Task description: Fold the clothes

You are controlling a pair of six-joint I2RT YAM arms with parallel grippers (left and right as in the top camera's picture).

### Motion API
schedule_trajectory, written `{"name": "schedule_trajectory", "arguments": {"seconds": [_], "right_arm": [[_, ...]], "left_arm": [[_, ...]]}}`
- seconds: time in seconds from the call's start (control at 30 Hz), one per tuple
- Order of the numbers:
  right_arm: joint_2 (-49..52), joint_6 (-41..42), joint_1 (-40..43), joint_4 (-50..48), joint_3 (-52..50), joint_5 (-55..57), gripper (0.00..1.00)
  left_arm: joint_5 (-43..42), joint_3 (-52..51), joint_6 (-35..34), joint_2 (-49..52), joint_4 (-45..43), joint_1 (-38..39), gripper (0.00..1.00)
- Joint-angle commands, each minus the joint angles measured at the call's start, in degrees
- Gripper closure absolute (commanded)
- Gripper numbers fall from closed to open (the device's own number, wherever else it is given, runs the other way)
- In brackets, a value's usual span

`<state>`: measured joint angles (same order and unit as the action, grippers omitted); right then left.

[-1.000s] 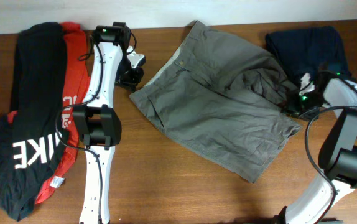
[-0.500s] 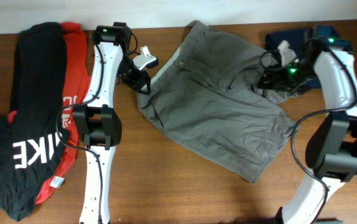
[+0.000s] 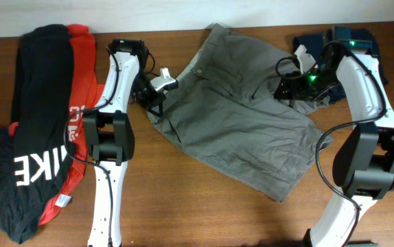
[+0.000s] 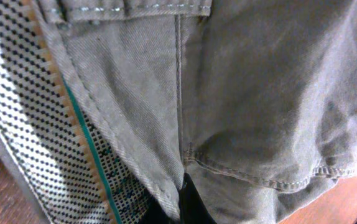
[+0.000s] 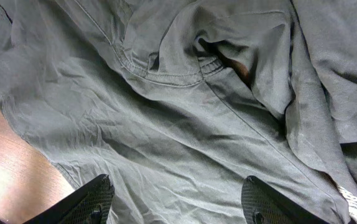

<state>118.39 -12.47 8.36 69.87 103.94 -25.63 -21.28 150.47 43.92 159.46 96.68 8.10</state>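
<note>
Here, on the brown bench (image 3: 197, 206), the grey shorts (image 3: 238, 116) lie spread mid-table, black and red clothes (image 3: 36, 89) at far left, a navy garment (image 3: 317, 40) far right, the left hand (image 3: 157, 92) clenched on the shorts' left edge, and the right hand (image 5: 181, 208) released above their right side.

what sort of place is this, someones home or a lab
Most likely a robotics lab or test bench, not a home: the left arm and right arm work at a wooden table, with grey shorts and a black garment laid out on it.
</note>
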Motion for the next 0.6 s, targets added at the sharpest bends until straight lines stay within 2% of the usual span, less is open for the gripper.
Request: {"name": "schedule_trajectory", "arguments": {"seconds": [0.0,0.07,0.13,0.23,0.33,0.57], "right_arm": [[-0.1,-0.6,-0.3,0.0,1.1,-0.5,0.29],[-0.1,-0.6,-0.3,0.0,1.1,-0.5,0.29],[-0.1,0.1,-0.3,-0.2,1.1,-0.5,0.29],[-0.1,0.9,-0.4,-0.9,1.1,-0.5,0.29],[-0.1,1.0,-0.7,-1.7,1.1,-0.5,0.29],[-0.1,3.4,-1.0,-4.8,1.1,-0.5,0.28]], "left_arm": [[2.2,-1.0,-4.7,-0.1,0.0,-0.5,0.99],[4.8,-0.9,-12.1,-0.1,0.0,-1.4,0.99],[7.8,-0.9,-24.4,-0.1,0.1,-3.7,0.99],[8.0,-0.9,-34.6,-0.1,0.1,-8.0,1.00],[8.0,-0.9,-39.3,-0.2,0.1,-13.1,0.99],[7.2,-1.0,-39.4,-1.0,0.1,-17.0,1.00]]}}
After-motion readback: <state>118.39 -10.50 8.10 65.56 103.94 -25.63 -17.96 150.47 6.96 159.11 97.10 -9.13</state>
